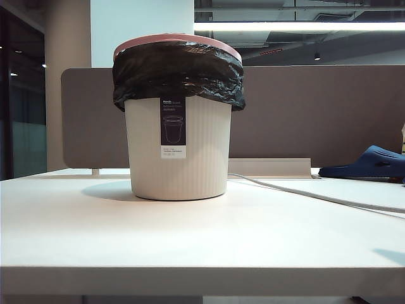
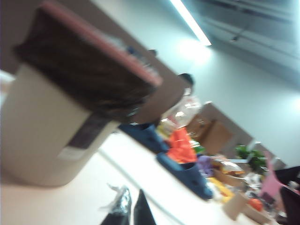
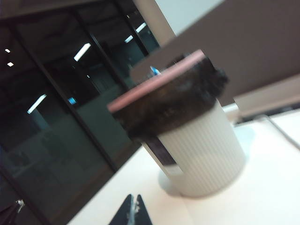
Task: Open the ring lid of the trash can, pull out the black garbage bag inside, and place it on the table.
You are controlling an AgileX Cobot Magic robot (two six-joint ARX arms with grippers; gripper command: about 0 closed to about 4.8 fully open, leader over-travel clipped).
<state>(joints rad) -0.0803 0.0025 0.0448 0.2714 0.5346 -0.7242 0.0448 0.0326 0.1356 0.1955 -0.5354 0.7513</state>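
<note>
**Lidded bin stands alone on the desk, both grippers raised and closed**

The trash can (image 1: 178,149) stands upright on the table (image 1: 190,247), left of the middle of the exterior view, at about ten o'clock from the table's centre. Its dark label (image 1: 173,126) faces the camera. The ring lid (image 1: 177,40) sits flat on the rim, pinning the black garbage bag (image 1: 179,79), whose crinkled edge folds down over the outside of the upper wall. A grey-brown partition panel (image 1: 304,114) runs behind the bin. A pale cable (image 1: 316,195) trails across the table from the bin's base toward four o'clock, and a dark blue slipper (image 1: 370,163) lies at the far right, at about three o'clock from the bin.

Neither arm shows in the exterior view. In the left wrist view, the left gripper (image 2: 131,211) appears only as dark fingertips at the picture's edge, drawn together and holding nothing, apart from the bin. In the right wrist view, the right gripper (image 3: 133,213) likewise shows its tips pressed together, empty, short of the bin's base. Both wrist pictures are tilted and blurred.
</note>
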